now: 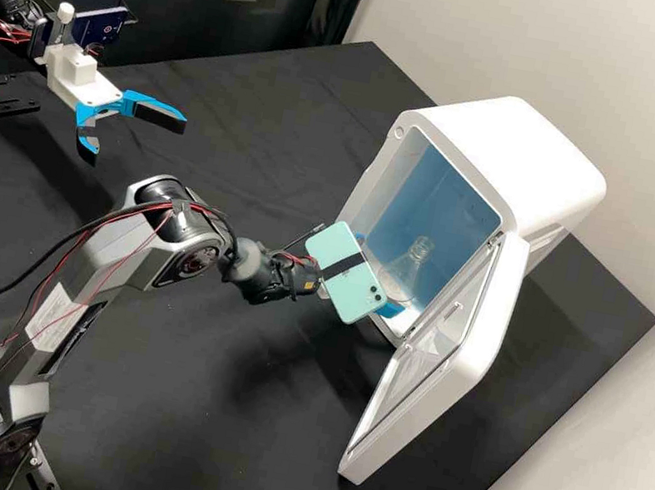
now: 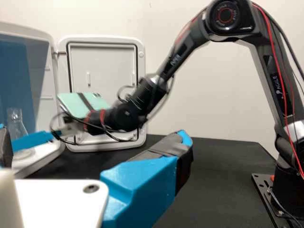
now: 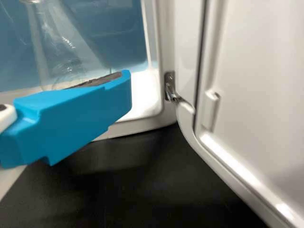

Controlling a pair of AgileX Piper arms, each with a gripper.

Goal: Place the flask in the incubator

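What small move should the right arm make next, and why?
Probably draw the right gripper straight back out of the incubator, if it has let go. The flask already stands upright on the floor inside, and the gripper is close by its base in the opening, so a sideways move might tip it.

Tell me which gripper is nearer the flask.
Right. The right gripper is at the incubator mouth, close beside the flask standing inside; the left gripper hangs over the bench, far from the incubator.
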